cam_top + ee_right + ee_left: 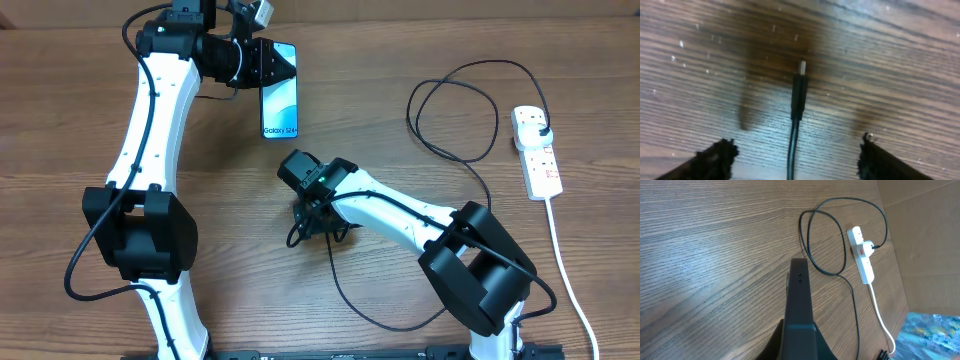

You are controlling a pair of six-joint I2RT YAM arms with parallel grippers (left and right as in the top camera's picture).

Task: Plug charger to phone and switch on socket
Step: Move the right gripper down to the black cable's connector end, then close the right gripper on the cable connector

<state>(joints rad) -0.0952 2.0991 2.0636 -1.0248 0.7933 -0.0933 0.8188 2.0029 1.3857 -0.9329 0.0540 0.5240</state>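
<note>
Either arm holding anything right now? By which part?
Left gripper seems clamped on the phone at its end away from the text. Right gripper holds nothing; jaws open astride the charger connector.

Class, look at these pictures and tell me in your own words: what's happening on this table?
The left hand is shut at the top end of the phone, apparently holding it. The right hand hangs low over the table, open, with a finger on either side of the charger's connector tip, not gripping it. The cable runs off to the socket. The phone isn't plugged in yet.
</note>
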